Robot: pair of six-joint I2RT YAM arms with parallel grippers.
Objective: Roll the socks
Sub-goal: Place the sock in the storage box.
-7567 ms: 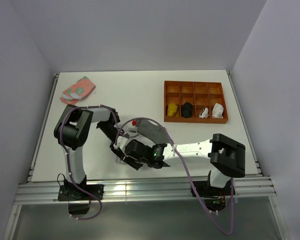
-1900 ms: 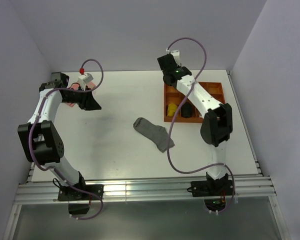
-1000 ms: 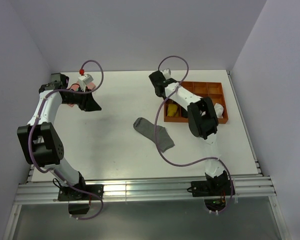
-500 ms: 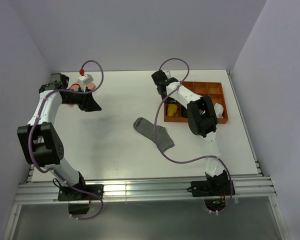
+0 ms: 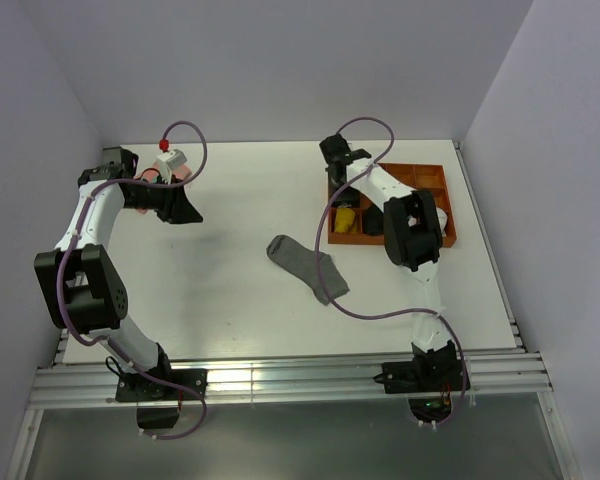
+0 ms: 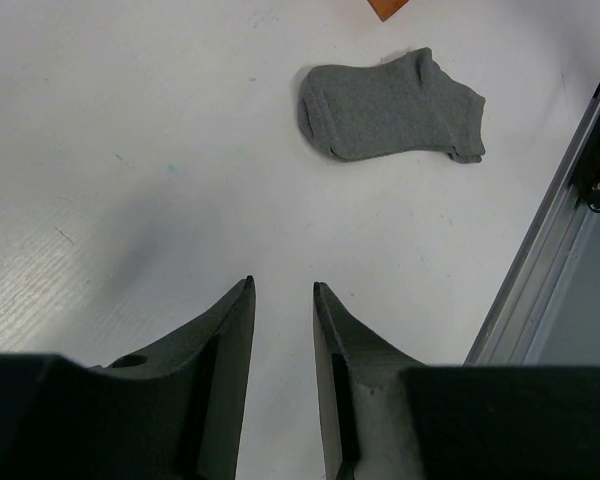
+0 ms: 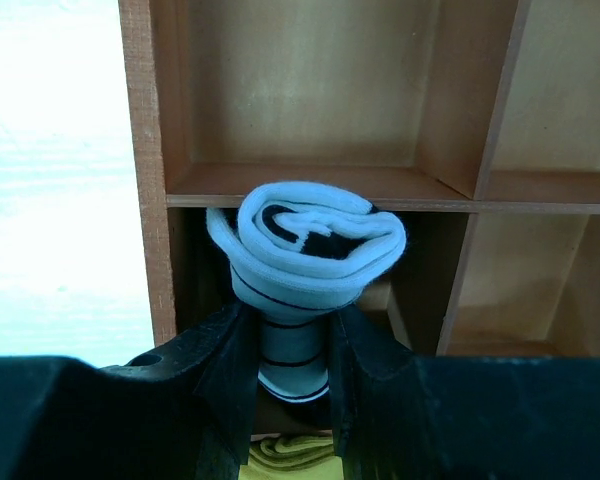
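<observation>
1. Across most of the top view, the white table [image 5: 230,300], with both arm bases at its lower edge.
2. At upper right of the top view, the orange-brown compartment tray [image 5: 435,178]. In the right wrist view, only its wooden walls and dividers [image 7: 140,150] close up. In the left wrist view, just one corner at the top edge.
3. Near the centre of the top view, the grey sock [image 5: 308,267], flat, unrolled and well apart from both grippers. Seen again in the upper part of the left wrist view [image 6: 390,105], with its knit texture clear there.
4. At upper left of the top view, the left gripper [image 6: 282,290], with its jaws moderately apart and only bare table between them.
5. Over the tray's left column, the right gripper [image 7: 285,335], clamped narrowly on the striped sock [image 7: 305,245]. That sock is a tight white roll with thin black lines. Shown only by the right wrist view; hidden under the arm from above. Cannot tell whether the roll touches the tray.
6. At the bottom edge of the right wrist view, a sliver of the yellow bundle [image 7: 285,455] below the fingers. From above, in the tray's lower-left compartment [image 5: 346,219].
</observation>
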